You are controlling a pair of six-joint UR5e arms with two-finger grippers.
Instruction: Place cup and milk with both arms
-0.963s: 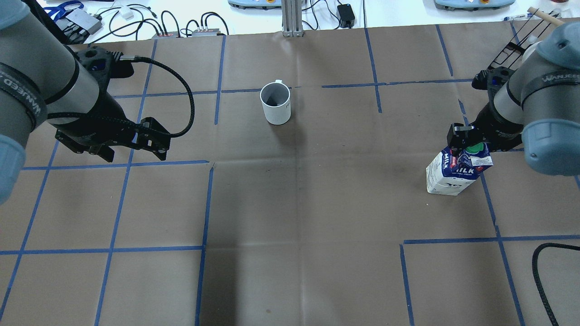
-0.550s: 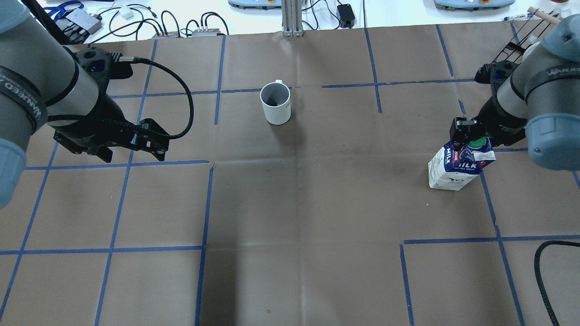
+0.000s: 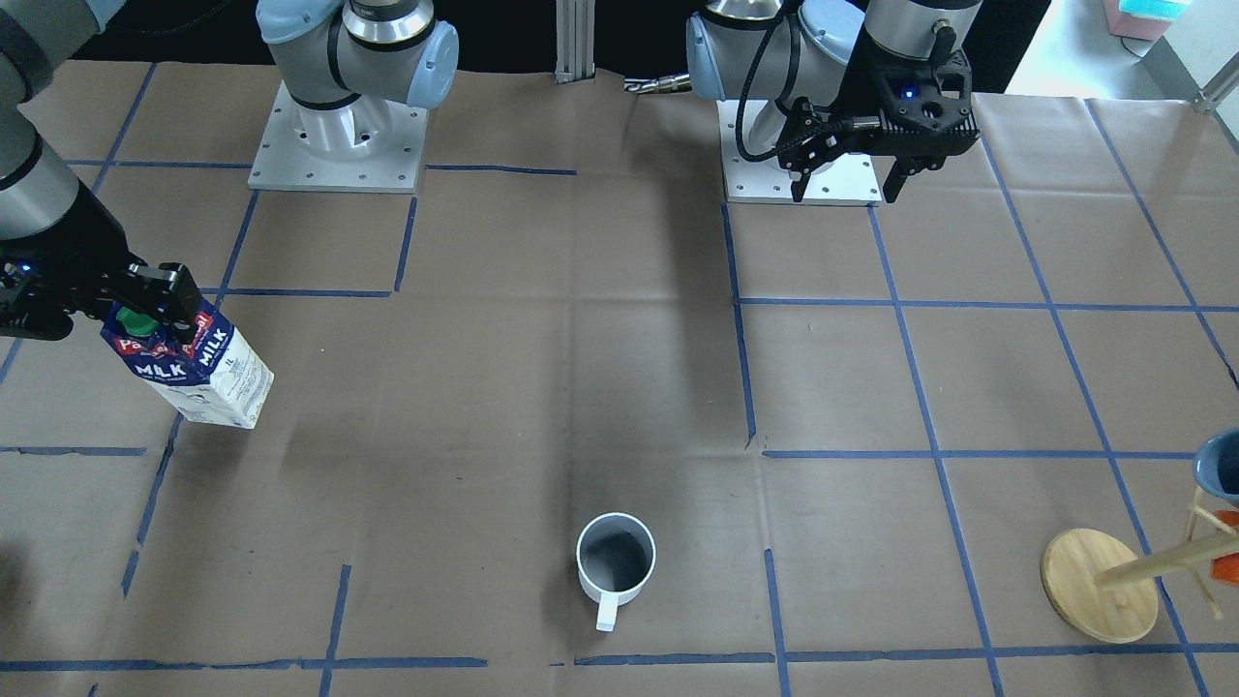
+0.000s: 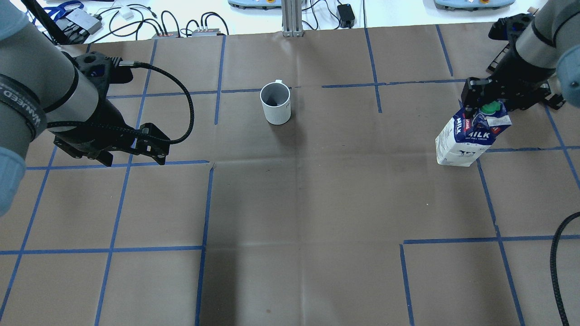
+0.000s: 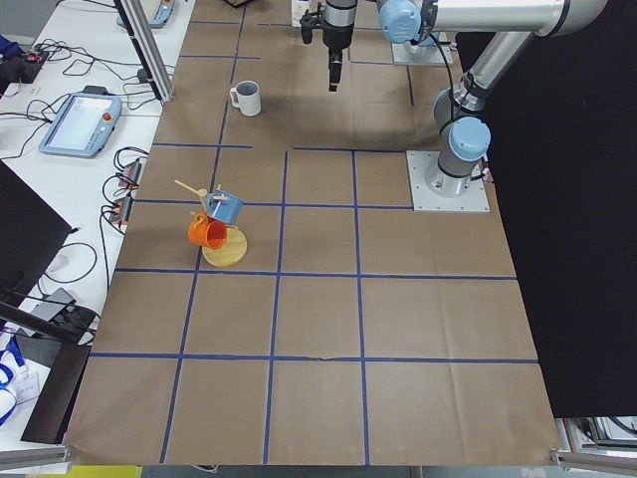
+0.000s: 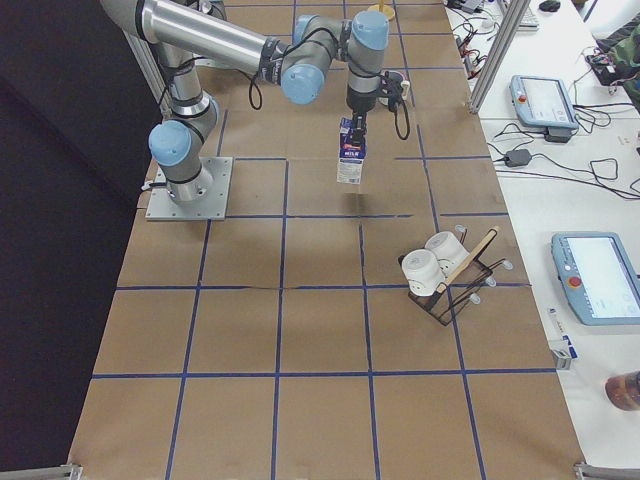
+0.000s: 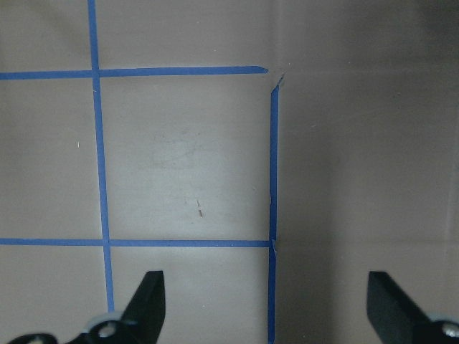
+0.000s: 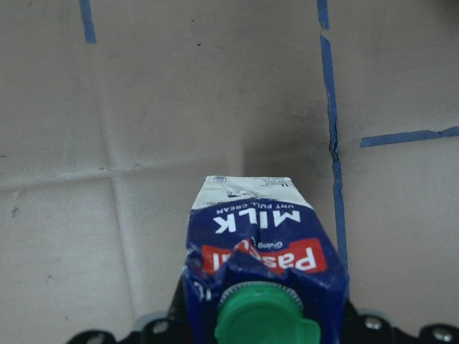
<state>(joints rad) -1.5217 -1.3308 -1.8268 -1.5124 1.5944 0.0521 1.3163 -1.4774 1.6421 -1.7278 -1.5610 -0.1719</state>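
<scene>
Milk [image 3: 189, 373] hangs in the front-facing view from the right claw [image 3: 135, 302], which is clamped on its top beside the green cap. Its long axis is near upright with the cap uppermost, while the cup [image 3: 616, 560] stands mouth-up toward the far side of the surface [image 3: 484, 387], handle pointing away from the robot, and the left claw [image 3: 847, 186] hovers with fingers apart. From overhead we see the milk at the surface's right side, well apart from the cup. From the right end its shadow lies clear of its base, so we judge it lifted.
</scene>
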